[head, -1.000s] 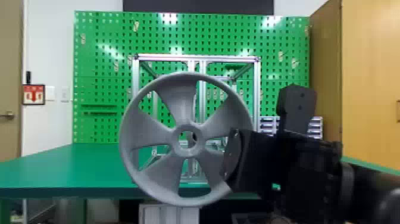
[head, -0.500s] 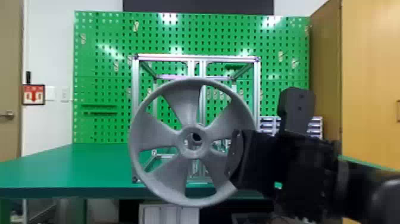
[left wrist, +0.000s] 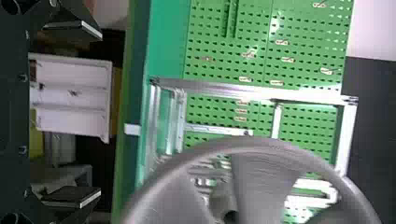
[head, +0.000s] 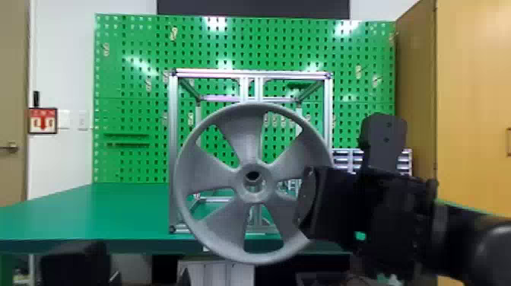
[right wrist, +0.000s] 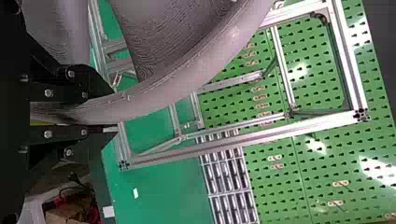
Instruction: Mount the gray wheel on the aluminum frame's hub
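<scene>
In the head view my right gripper (head: 310, 205) holds the right rim of the gray wheel (head: 249, 140), which faces the camera upright before the aluminum frame (head: 173, 152). The right wrist view has the rim of the wheel (right wrist: 187, 86) clamped between the two fingers of my right gripper (right wrist: 93, 112), with the frame (right wrist: 243, 142) beyond. At the head view's lower left is my dark left gripper (head: 76, 264). Its fingers stand wide apart in the left wrist view, where the left gripper (left wrist: 72, 114) has nothing between them and the wheel (left wrist: 261, 154) is farther off. The wheel hides the hub.
The frame stands on the green table (head: 114, 213) before a green pegboard (head: 129, 95). Small drawers (head: 344, 159) stand behind on the right, beside a wooden cabinet (head: 471, 95). A white drawer unit (head: 216, 272) is below the table edge.
The wheel, held in my right gripper, has shifted right and slightly down in the head view. My left gripper has come into the lower left of that view.
</scene>
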Robot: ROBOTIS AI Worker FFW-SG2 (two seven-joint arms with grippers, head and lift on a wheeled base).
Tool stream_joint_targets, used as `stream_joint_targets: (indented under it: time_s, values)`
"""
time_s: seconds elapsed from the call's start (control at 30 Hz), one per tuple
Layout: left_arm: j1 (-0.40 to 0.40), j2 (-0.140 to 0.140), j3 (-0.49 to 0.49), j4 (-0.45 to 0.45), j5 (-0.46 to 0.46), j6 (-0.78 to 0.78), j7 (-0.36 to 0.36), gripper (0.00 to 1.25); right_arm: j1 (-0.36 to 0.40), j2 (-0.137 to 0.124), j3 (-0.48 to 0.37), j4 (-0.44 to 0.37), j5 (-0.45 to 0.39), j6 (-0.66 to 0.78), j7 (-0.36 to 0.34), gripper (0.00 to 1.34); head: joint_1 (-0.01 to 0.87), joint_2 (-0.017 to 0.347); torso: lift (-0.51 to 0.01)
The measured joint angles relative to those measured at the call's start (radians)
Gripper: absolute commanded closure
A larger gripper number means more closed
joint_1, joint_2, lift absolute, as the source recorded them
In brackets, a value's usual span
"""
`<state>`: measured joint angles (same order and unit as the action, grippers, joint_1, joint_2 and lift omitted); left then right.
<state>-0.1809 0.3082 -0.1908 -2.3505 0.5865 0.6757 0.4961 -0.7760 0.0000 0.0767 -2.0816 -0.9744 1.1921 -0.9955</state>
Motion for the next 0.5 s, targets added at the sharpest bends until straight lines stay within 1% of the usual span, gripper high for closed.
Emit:
stream_joint_targets:
  time_s: [0.17,0.3,0.4,0.5]
  values:
    - [-0.034,0.000,0.026,-0.019,0.111,-0.014,0.003,0.14,0.001,0.000,-0.003,0.001,0.006,0.002,0.000,1.17,-0.005,0.006,-0.499]
    - [-0.051,0.000,0.044,0.001,0.203,-0.077,-0.002,0.16,0.000,0.000,-0.001,0.004,0.009,0.003,0.000,1.17,-0.005,0.006,-0.499]
    - [-0.058,0.000,0.048,0.032,0.264,-0.139,-0.037,0.16,-0.001,0.000,0.002,0.007,0.009,0.004,0.000,1.17,-0.005,0.006,-0.499]
    - [-0.068,0.000,0.043,0.062,0.300,-0.183,-0.067,0.16,-0.003,0.000,0.005,0.009,0.010,0.005,0.000,1.17,-0.005,0.006,-0.499]
